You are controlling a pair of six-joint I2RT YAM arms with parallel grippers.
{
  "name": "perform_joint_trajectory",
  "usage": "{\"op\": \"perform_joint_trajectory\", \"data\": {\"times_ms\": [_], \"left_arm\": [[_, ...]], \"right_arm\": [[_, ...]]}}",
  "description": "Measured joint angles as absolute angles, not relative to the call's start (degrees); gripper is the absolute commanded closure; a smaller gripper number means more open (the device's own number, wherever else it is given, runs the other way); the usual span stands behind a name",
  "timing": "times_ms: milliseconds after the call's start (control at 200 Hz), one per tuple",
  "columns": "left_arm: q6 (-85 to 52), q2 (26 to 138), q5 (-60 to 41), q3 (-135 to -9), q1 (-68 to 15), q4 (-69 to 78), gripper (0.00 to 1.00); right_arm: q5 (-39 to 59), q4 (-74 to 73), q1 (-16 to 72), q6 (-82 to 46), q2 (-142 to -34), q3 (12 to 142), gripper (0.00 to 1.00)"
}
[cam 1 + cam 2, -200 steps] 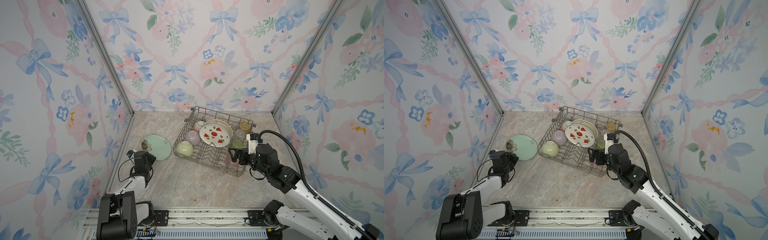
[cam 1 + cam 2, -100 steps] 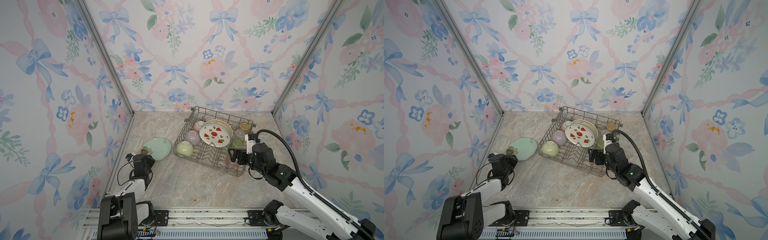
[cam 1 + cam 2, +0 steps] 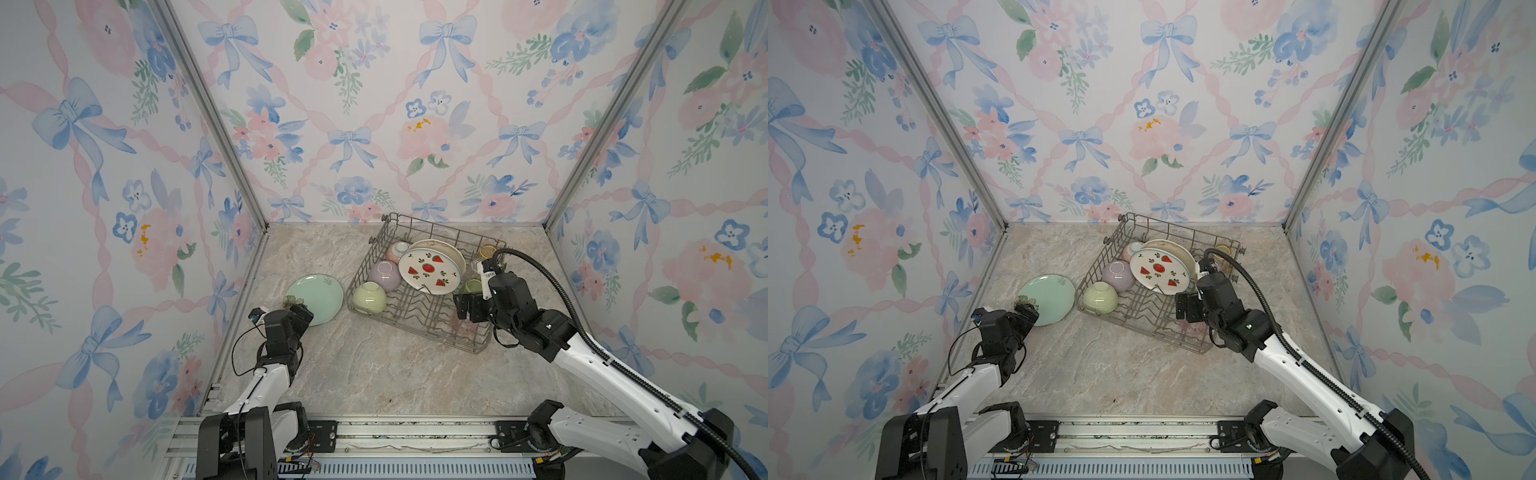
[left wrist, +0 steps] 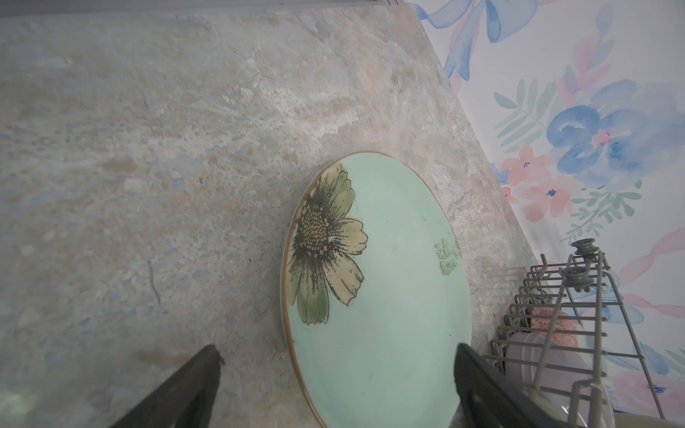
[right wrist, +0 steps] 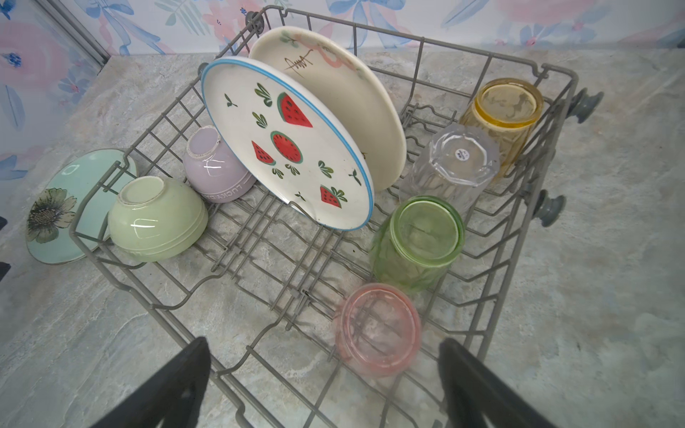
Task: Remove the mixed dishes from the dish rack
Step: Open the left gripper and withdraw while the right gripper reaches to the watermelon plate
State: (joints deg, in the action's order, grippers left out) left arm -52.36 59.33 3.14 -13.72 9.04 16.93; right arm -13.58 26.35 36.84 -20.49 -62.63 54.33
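Our left end effector (image 4: pixel 337 348) stands released, jaws wide, low at the rim of the mint plate (image 4: pixel 389 259), which lies on the worktop (image 3: pixel 374 374) just outside the rack (image 3: pixel 419 316), beside the wall where the green bowl (image 5: pixel 157 218) sits. Our right end effector (image 5: pixel 323 340) is likewise spread and empty, hovering over the rack's near corner with the pink tumbler (image 5: pixel 378 329) below and between its fingers. Two plates, the bowls and the other tumblers remain in the rack. We judge one plate unloaded and another plate next. The right arm must move back to the plates, straddle one's edge clear of the wires, close gently and lift it out, while the left backs off the plate.
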Motion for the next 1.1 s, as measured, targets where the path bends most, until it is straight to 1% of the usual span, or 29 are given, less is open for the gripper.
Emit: {"op": "perform_joint_trajectory", "data": {"times_ms": [120, 195, 330, 445, 590, 650, 705, 860, 1100], "left_arm": [[-51.1, 56.3, 1.2, -13.7, 9.0, 15.3, 0.02], [-49.7, 54.2, -0.1, -14.1, 8.2, 13.2, 0.02], [-46.0, 49.5, 0.2, -15.0, 2.2, 7.9, 0.02], [-43.5, 42.6, 1.6, -15.0, -3.2, 3.1, 0.02], [-41.5, 35.4, 1.9, -15.0, -5.2, -0.9, 0.02], [-41.0, 33.8, 1.3, -15.1, -5.3, -2.3, 0.02], [-40.7, 33.1, 0.3, -15.5, -5.3, -3.2, 0.02], [-40.6, 33.7, -3.2, -17.4, -6.0, -4.5, 0.02], [-40.7, 34.2, -6.1, -19.9, -10.5, -4.6, 0.02]], "right_arm": [[-12.5, 26.3, 35.8, -16.7, -68.9, 58.1, 0.06], [-10.4, 26.3, 34.1, -14.5, -72.1, 60.2, 0.11], [-4.8, 26.1, 28.7, -11.8, -75.1, 63.5, 0.19], [-1.0, 26.1, 24.8, -10.2, -78.0, 67.3, 0.27], [2.7, 26.2, 23.0, -8.4, -81.8, 71.3, 0.29], [3.8, 26.4, 22.9, -7.4, -83.0, 72.1, 0.33], [4.6, 26.6, 22.9, -6.3, -84.2, 72.9, 0.36], [5.8, 27.0, 22.9, -4.6, -87.0, 74.3, 0.37], [5.6, 28.5, 22.8, -2.3, -91.3, 77.2, 0.44]]}}
